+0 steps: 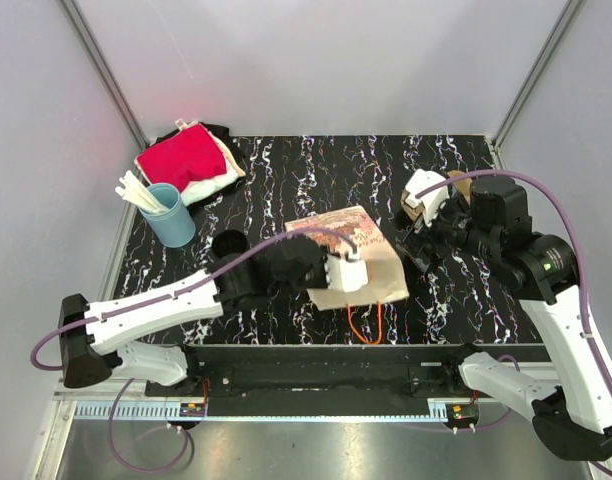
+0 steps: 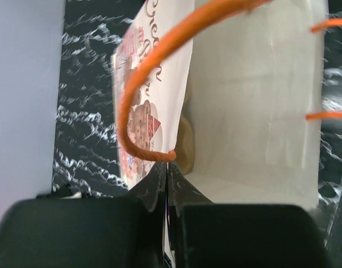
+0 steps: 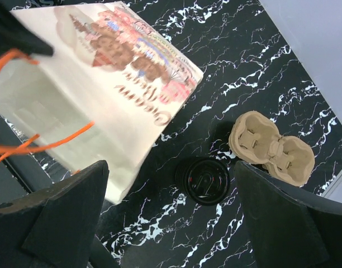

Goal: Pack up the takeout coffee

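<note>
A printed paper bag (image 1: 354, 255) with orange cord handles (image 1: 367, 326) lies mid-table. My left gripper (image 1: 346, 274) is shut on its rim, and in the left wrist view the fingertips (image 2: 168, 167) pinch the paper right where an orange handle (image 2: 128, 114) is fixed. My right gripper (image 1: 418, 238) hangs open to the right of the bag. In its wrist view a black-lidded coffee cup (image 3: 204, 180) stands below and between the fingers (image 3: 65, 218), beside a cardboard cup carrier (image 3: 271, 146). Another black cup (image 1: 229, 245) stands left of the bag.
At the back left are a blue cup of white sticks (image 1: 169, 213) and a red cloth on folded cloths (image 1: 189, 160). The cardboard carrier (image 1: 426, 193) sits behind my right gripper. Grey walls enclose the marbled black table (image 1: 316, 165).
</note>
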Robot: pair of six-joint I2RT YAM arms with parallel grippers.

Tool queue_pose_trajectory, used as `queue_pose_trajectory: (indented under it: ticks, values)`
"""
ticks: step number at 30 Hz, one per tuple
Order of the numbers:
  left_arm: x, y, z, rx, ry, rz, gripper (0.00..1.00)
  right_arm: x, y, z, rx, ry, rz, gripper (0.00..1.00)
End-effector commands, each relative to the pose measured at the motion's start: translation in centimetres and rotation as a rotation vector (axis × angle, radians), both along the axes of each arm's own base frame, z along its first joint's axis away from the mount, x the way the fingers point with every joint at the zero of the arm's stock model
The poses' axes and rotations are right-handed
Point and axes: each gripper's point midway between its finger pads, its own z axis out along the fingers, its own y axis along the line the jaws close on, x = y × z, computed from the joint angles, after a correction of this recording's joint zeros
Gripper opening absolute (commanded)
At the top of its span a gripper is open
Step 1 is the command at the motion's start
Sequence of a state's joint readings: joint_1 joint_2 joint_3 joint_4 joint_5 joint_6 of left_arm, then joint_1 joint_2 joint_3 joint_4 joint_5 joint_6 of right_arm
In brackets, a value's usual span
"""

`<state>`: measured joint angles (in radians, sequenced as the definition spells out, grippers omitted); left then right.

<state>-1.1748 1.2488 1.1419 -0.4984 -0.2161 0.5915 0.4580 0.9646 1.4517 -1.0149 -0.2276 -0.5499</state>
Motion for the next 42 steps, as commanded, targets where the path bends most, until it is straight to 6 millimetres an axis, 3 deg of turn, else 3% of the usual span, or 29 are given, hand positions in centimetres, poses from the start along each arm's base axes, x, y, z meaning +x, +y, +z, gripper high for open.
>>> queue_pose_trajectory:
  ticks: [1,2,4,5,9,11,14,19,22,23,25,26,30,34,37,39,42]
  values:
    - [8.7,1.9,7.1,-0.253,0.001,0.310,0.00,1.2,0.2,3.0,0.056,-0.071,-0.038,1.00]
    - [10.4,2.1,5.7,-0.238,0.064,0.351,0.00,1.5,0.3,3.1,0.060,-0.071,-0.044,1.00]
    - [12.5,3.1,5.8,-0.286,0.161,0.430,0.00,1.8,0.3,3.0,0.066,-0.063,-0.060,1.00]
    - [14.4,4.1,4.4,-0.268,0.189,0.494,0.00,1.9,0.4,3.0,0.073,-0.059,-0.061,1.00]
    - [17.3,6.3,3.7,-0.290,0.163,0.677,0.00,2.2,0.5,2.3,0.076,-0.047,-0.065,1.00]
    - [17.6,6.3,3.0,-0.280,0.190,0.680,0.00,2.2,0.6,2.3,0.079,-0.051,-0.066,1.00]
    - [16.0,5.0,3.4,-0.299,0.246,0.573,0.00,2.2,0.8,2.2,0.085,-0.045,-0.056,1.00]
    - [18.0,6.6,4.5,-0.312,0.159,0.657,0.02,2.0,1.5,1.7,0.083,-0.028,-0.011,1.00]
    - [18.2,7.1,5.0,-0.325,0.142,0.680,0.32,2.1,1.8,1.4,0.074,-0.016,0.005,1.00]
    - [18.3,7.3,5.4,-0.333,0.126,0.689,0.64,2.2,1.8,1.4,0.074,-0.012,0.005,1.00]
    - [18.3,8.0,6.9,-0.360,0.084,0.700,0.95,2.1,1.9,1.5,0.077,-0.013,0.014,1.00]
    - [18.4,8.1,7.9,-0.380,0.065,0.698,0.99,2.0,1.9,1.5,0.077,-0.013,0.019,1.00]
    - [17.4,8.5,12.5,-0.446,0.006,0.638,0.99,1.9,1.7,1.6,0.076,-0.022,0.008,1.00]
    - [14.3,7.3,16.5,-0.539,0.022,0.464,0.99,2.3,1.0,2.3,0.083,-0.057,-0.043,1.00]
    - [11.2,5.0,16.3,-0.540,0.105,0.284,0.99,2.7,0.3,3.1,0.096,-0.081,-0.090,1.00]
    - [9.4,3.6,14.9,-0.489,0.151,0.208,0.99,3.1,-0.2,3.6,0.105,-0.094,-0.131,1.00]
    - [8.6,2.6,12.2,-0.407,0.156,0.189,0.99,3.8,-1.2,4.4,0.121,-0.115,-0.196,1.00]
